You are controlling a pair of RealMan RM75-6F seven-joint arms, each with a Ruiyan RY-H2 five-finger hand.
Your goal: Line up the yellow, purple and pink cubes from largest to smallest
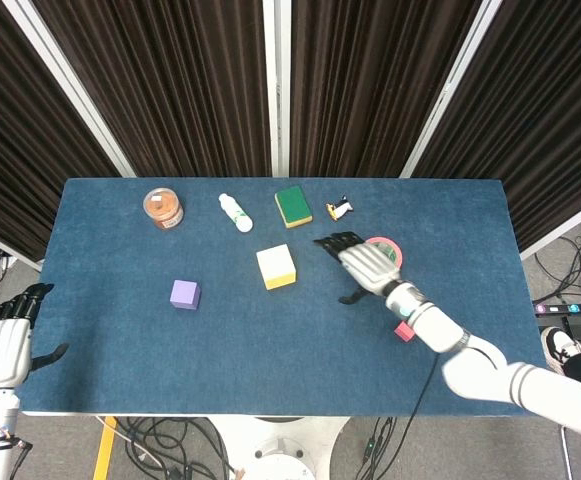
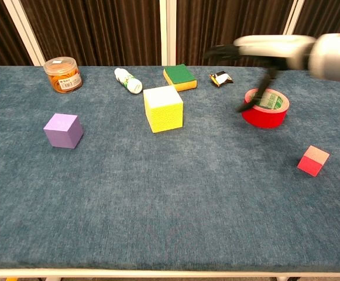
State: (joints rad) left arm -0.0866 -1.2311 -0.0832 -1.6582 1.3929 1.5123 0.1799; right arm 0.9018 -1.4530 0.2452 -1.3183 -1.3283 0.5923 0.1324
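Right hand point(image 1: 367, 265) empty, fingers spread, mid-tabletop near big yellow foam-looking cube point(image 1: 276, 267): likely light, squashy; pinch opposite side faces.

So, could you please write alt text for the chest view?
The right hand, open, reaches over a blue table above the red tape roll, toward the yellow cube. The purple cube sits left, the pink cube right.

A lab: curtained backdrop point(image 1: 170, 80), floor cables point(image 1: 170, 440).
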